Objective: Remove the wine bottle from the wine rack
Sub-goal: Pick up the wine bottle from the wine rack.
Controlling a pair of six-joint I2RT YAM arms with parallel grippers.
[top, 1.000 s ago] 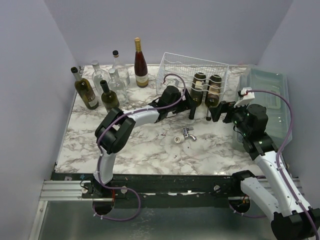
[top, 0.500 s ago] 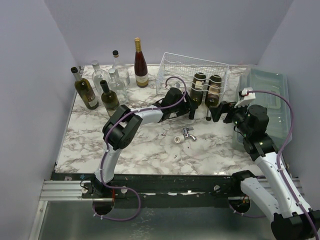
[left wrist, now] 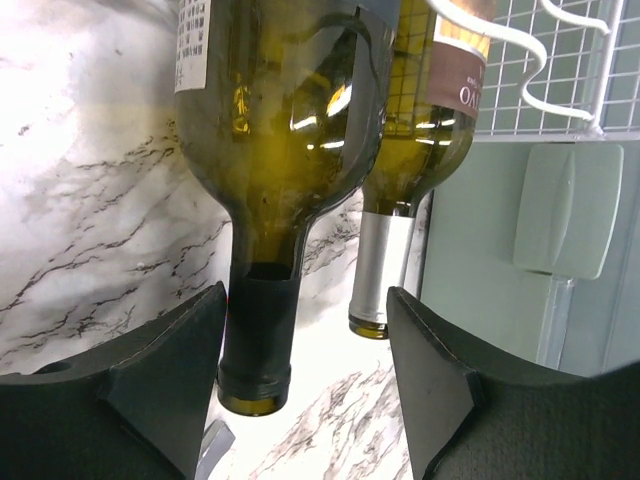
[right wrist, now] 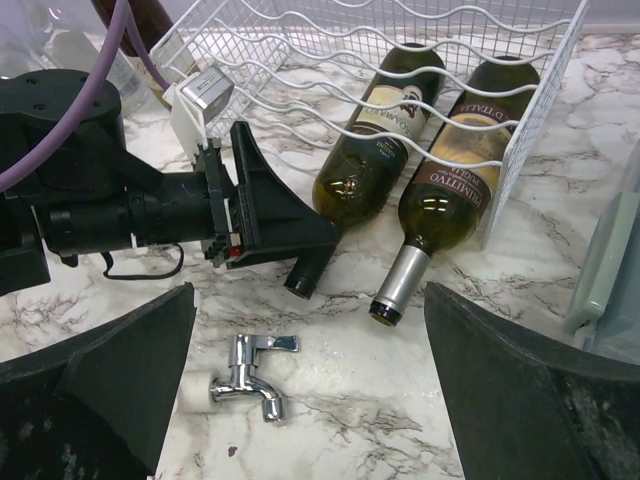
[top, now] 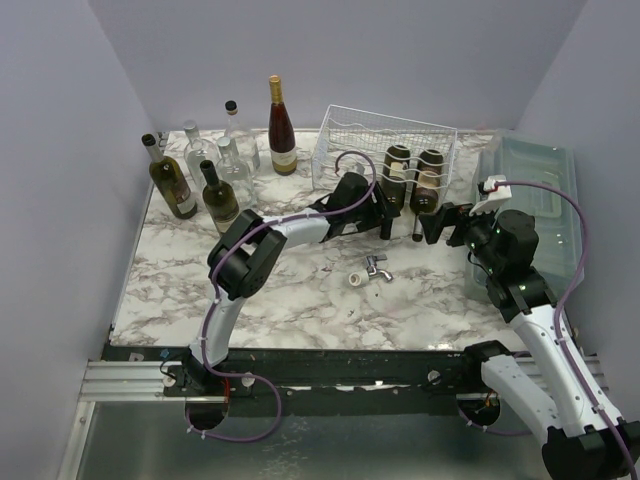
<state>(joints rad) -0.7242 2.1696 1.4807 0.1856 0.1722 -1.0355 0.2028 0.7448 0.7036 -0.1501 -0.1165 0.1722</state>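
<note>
Presently I find the wine bottle (left wrist: pixel 270 130) lying on its side in the wine rack (top: pixel 370 135). It is the left of two bottles in the rack's right-hand part, and its neck (left wrist: pixel 258 340) juts out over the marble table (top: pixel 300 290).

The left gripper (left wrist: pixel 305 300) straddles that neck half-spread and has not clamped. One finger (left wrist: pixel 160 380) appears to touch the dark capsule, while the other (left wrist: pixel 440 390) stands clear, with a gap showing. The right gripper (top: pixel 438 222) hangs near the bottle mouths, spread wide and holding nothing.

In my judgement the step in hand is securing the neck. I would centre the jaws so both pads meet the capsule together, then close firmly behind the lip. The pull should run straight along the bottle's axis and stay low, so the shoulder slides out under the wavy wire rather than snagging it.

The neighbouring bottle (left wrist: pixel 420 120) lies just beside and must not be dragged along. A loose tap (right wrist: pixel 250 375) on the table near the necks needs avoiding.
</note>
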